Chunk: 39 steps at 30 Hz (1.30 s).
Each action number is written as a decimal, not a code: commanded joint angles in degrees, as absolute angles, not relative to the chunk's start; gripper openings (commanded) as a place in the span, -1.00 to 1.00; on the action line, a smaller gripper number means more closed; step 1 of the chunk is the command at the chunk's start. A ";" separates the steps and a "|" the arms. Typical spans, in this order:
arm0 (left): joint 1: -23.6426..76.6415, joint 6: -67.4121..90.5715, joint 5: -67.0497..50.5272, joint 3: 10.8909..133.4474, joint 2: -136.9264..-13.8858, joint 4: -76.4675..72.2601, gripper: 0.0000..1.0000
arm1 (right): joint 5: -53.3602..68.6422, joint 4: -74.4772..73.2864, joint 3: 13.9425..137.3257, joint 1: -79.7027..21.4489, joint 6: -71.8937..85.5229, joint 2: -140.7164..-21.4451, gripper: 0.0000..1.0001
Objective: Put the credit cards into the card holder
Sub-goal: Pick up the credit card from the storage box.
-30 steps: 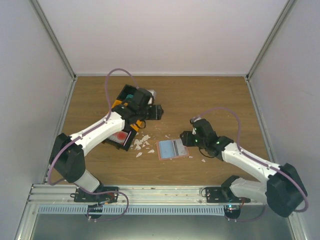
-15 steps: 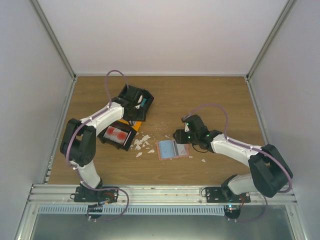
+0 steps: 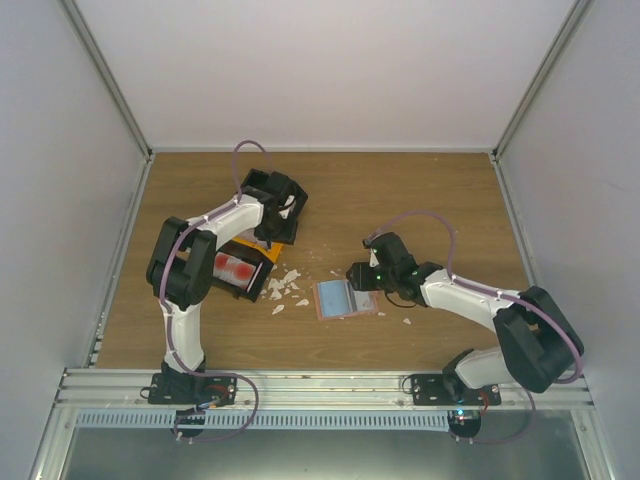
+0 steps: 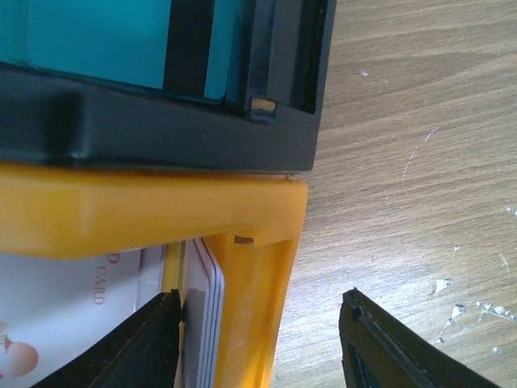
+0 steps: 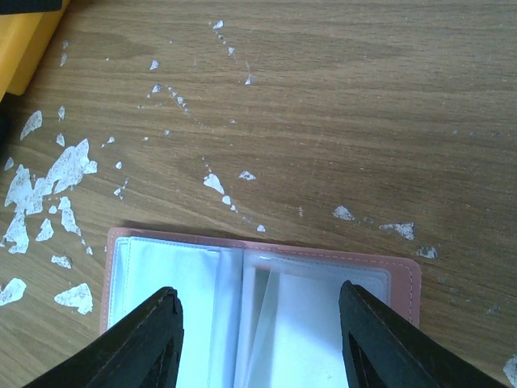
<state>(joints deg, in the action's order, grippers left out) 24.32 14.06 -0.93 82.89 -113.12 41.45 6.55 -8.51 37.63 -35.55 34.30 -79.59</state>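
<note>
The card holder lies open on the table, salmon-pink rim around clear sleeves. My right gripper hovers open over it, one finger above each half, holding nothing. My left gripper is open at the bins. In the left wrist view it straddles the orange bin's wall: one finger inside against a stack of pale cards, the other outside over the table. A teal card lies in the black bin above. A red card lies in another black bin.
The orange bin sits pressed against the black bin at the left centre. Small white scraps are scattered between the bins and the holder; they also show in the right wrist view. Grey walls enclose the table.
My left arm has swung left and back, bringing its gripper from over the open table down onto the orange bin's edge. My right gripper has moved slightly left over the card holder.
</note>
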 commanded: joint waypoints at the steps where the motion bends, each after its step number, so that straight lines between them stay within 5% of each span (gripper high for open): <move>1: 24.00 12.23 -2.65 83.96 -113.96 42.60 0.06 | 6.73 -6.98 36.84 -35.25 34.19 -80.42 0.08; 39: 23.92 12.76 -2.59 82.93 -107.20 43.68 -0.42 | 6.73 -6.35 35.90 -35.34 35.24 -81.35 0.08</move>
<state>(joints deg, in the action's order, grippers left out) 24.03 12.88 -2.02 83.02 -109.54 43.53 6.55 -7.44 36.62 -35.55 34.79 -80.53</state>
